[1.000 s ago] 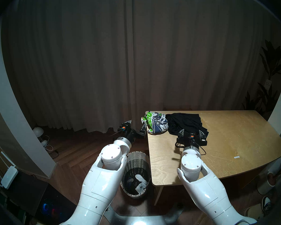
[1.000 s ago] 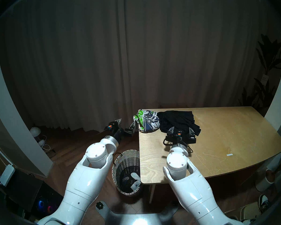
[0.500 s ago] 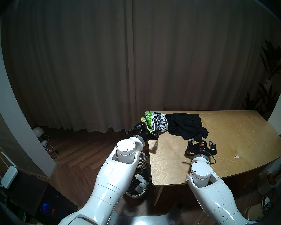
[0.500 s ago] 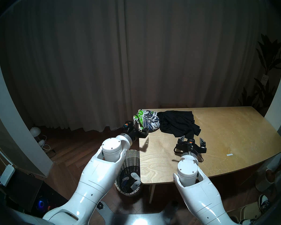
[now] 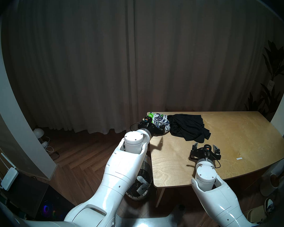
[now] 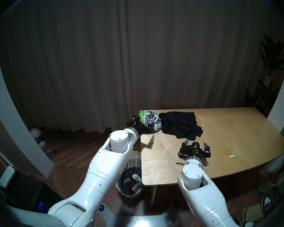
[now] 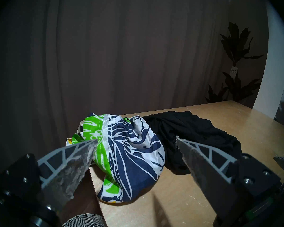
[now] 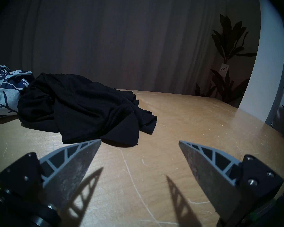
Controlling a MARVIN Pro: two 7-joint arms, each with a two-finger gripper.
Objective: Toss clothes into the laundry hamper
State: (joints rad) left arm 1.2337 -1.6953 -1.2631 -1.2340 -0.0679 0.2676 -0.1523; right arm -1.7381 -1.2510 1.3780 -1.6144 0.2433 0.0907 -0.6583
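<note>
Two open, empty claws are presented: the left claw (image 7: 135, 140) straddles the crumpled green-navy-white leaf-print garment (image 7: 129, 149) at the counter (image 7: 179, 197) corner, whereas the right claw (image 8: 139, 142) is held apart, beside the black garment (image 8: 82, 105).

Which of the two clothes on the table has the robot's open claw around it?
The leafy green, navy and white one, at the table's corner. The left gripper has a finger on each side of it. The black one beside it has none.
</note>
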